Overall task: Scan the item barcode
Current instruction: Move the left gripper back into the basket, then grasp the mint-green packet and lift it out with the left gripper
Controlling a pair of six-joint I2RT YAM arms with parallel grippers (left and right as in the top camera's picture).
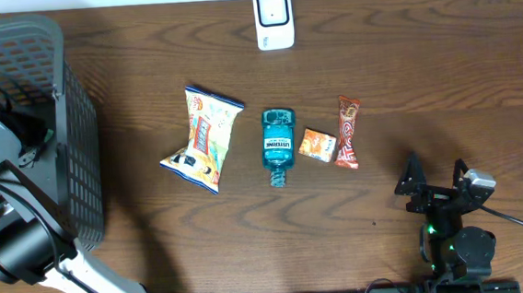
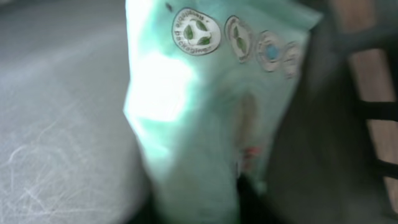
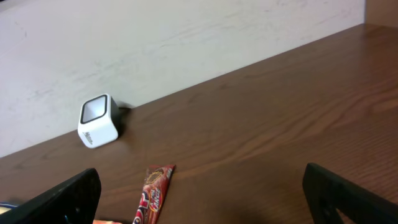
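Observation:
A pale green packet (image 2: pixel 205 112) with round leaf logos fills the left wrist view, blurred and very close. Its lower end runs down between the dark jaws of my left gripper (image 2: pixel 199 211), which is shut on it inside the grey basket (image 1: pixel 78 132). From overhead the left arm (image 1: pixel 3 151) hides that gripper and the packet. The white barcode scanner (image 1: pixel 274 18) stands at the table's far edge, also seen as the white scanner (image 3: pixel 98 121) by the wall. My right gripper (image 1: pixel 435 179) rests open near the front right, nothing between its fingers (image 3: pixel 62 199).
In a row mid-table lie a chips bag (image 1: pixel 204 137), a blue mouthwash bottle (image 1: pixel 278 145), a small orange box (image 1: pixel 318 145) and a red candy bar (image 1: pixel 348 132). The candy bar (image 3: pixel 152 193) lies to the left of the right gripper. The basket takes up the left edge.

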